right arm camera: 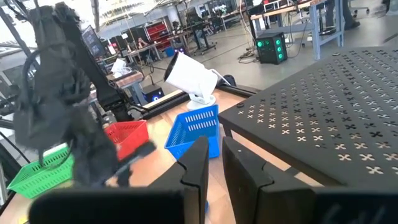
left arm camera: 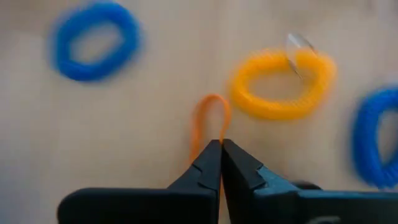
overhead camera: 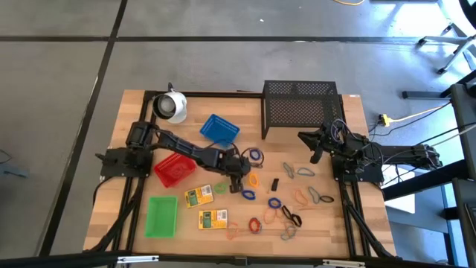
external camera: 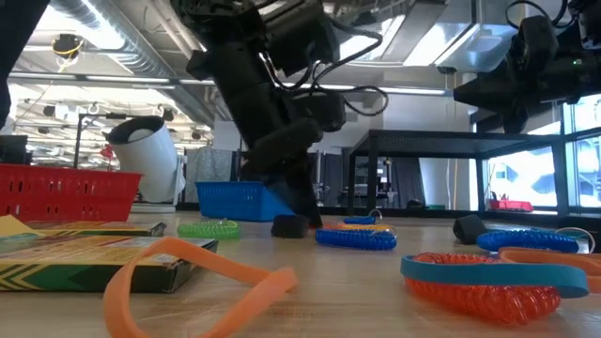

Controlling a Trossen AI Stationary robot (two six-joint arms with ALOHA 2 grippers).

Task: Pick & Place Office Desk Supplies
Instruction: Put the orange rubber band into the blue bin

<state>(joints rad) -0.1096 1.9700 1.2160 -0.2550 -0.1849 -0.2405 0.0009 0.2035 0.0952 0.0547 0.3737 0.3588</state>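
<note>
While the right claw [overhead camera: 315,157] waits nearly closed beside the mesh rack [overhead camera: 300,109], the left claw [left arm camera: 221,146] pinches a thin orange loop [left arm camera: 210,118] at mid-desk [overhead camera: 327,223] (a thicker yellow loop [left arm camera: 281,84] lies just beside).

Left arm: reaches from the left edge across to mid-tabletop, wrist bent downward.
Left gripper [overhead camera: 239,179]: low at the tabletop, fingers [left arm camera: 208,163] pressed together, tips pinching a thin orange loop [left arm camera: 210,121].
Right arm: folded back at the right side, raised.
Right gripper [overhead camera: 315,155]: held aloft, fingers [right arm camera: 194,163] nearly closed, narrow gap, holding nothing.
</note>
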